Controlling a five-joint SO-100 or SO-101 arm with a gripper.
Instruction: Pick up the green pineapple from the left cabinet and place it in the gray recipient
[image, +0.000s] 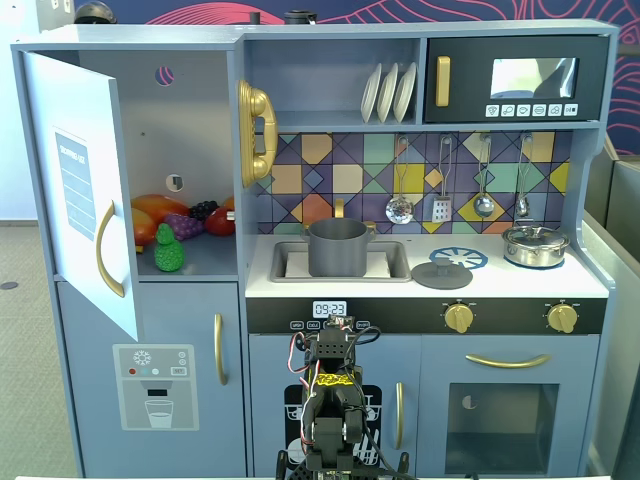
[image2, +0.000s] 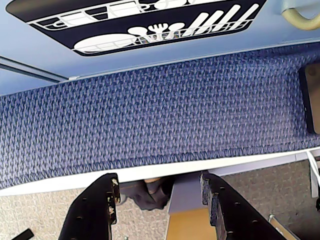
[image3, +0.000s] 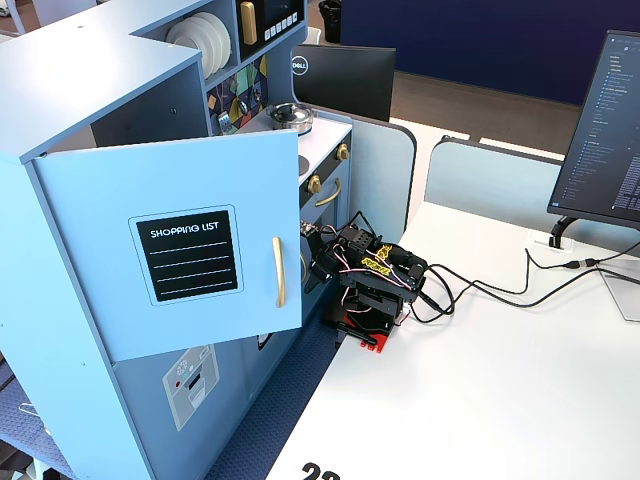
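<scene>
Gripper (image2: 160, 200) empty with jaws wide, folded low before toy kitchen; green pineapple (image: 168, 251) untouched in open left cabinet (image: 180, 150), gray pot (image: 337, 247) empty-looking: task unstarted.

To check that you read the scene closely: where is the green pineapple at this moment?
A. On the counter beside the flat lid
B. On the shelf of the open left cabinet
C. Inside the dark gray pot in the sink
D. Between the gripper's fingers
B: in a fixed view the green pineapple stands on the shelf of the open left cabinet, in front of other toy fruits; the gripper is open and empty.
</scene>
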